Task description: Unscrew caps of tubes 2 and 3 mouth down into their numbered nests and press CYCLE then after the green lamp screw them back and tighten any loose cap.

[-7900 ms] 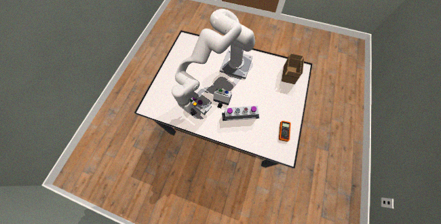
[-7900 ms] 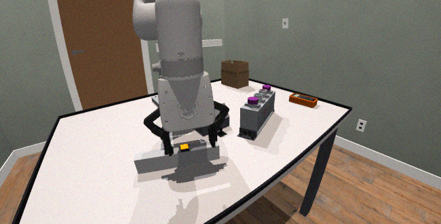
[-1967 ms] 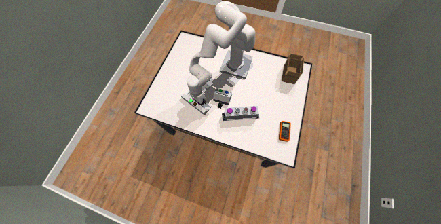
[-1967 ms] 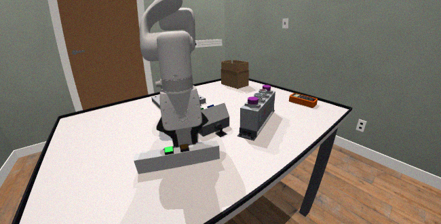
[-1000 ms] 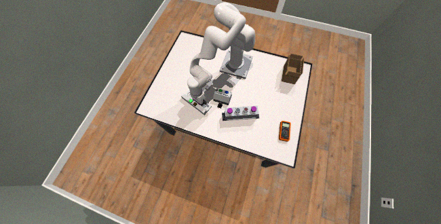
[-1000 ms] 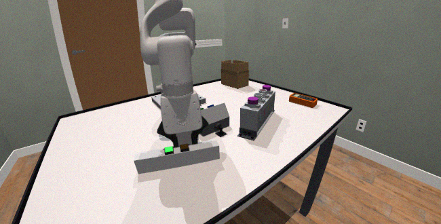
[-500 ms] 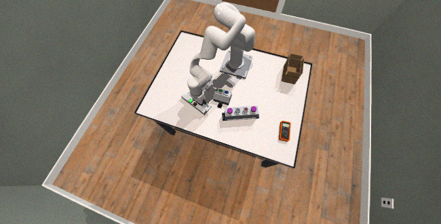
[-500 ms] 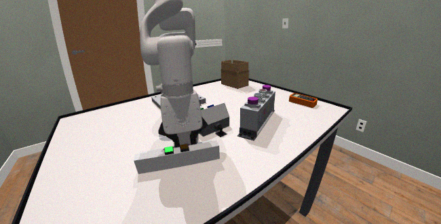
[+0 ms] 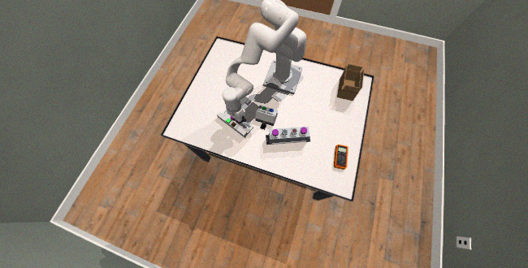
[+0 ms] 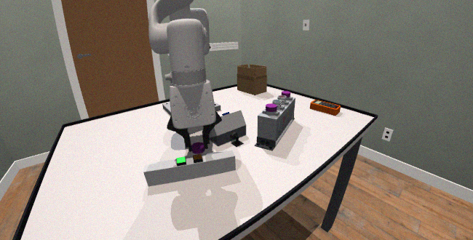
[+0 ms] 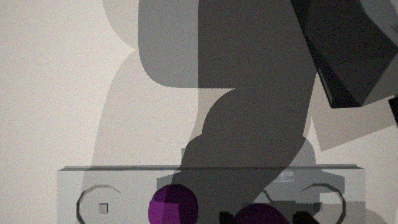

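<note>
My gripper (image 10: 198,148) stands low over the grey cap tray (image 10: 189,170) and is shut on a purple cap (image 10: 198,147) that is lifted out of one of the tray's two middle nests. In the wrist view this cap (image 11: 260,216) is at the bottom edge between my fingertips, and a second purple cap (image 11: 173,205) sits in the nest beside it. The two outer nests (image 11: 102,207) are empty. The tray's green lamp (image 10: 180,161) is lit. The decapping station (image 10: 275,119) has purple caps on its two end tubes (image 10: 271,107) (image 10: 286,93). Its two middle tubes are uncapped.
The grey key housing (image 10: 229,128) stands just behind the tray, close to my gripper. A cardboard box (image 10: 252,78) is at the far table edge. An orange multimeter (image 10: 324,106) lies at the right of the table.
</note>
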You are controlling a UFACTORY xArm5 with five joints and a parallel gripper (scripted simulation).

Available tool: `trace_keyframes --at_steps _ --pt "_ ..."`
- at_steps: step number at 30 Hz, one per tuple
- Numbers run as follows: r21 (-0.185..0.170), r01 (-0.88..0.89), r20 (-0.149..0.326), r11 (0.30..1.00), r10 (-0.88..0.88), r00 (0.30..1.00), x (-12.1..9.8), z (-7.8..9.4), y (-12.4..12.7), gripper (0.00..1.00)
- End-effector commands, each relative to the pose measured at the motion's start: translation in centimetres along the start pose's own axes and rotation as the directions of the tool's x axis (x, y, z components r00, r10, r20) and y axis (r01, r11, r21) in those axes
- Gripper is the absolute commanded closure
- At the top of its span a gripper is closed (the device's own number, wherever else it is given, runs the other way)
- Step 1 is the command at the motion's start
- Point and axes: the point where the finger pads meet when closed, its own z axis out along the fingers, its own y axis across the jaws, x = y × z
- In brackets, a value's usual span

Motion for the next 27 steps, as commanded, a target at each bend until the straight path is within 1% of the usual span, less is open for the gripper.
trace_keyframes --at_steps 1,2,4,17,24,27 --pt "0.009 0.0 0.003 1.0 0.0 1.0 -0.1 -3.1 0.0 1.0" --pt "0.009 0.0 0.003 1.0 0.0 1.0 -0.1 -3.6 0.0 1.0" --pt "0.009 0.0 0.003 1.0 0.0 1.0 -0.1 -3.6 0.0 1.0" --pt "0.009 0.0 0.003 1.0 0.0 1.0 -0.1 -10.1 0.1 1.0" --pt "0.009 0.0 0.003 1.0 0.0 1.0 -0.1 -10.1 0.1 1.0" --pt "0.007 -0.247 0.005 0.969 0.247 0.969 0.8 -10.0 2.4 1.0"
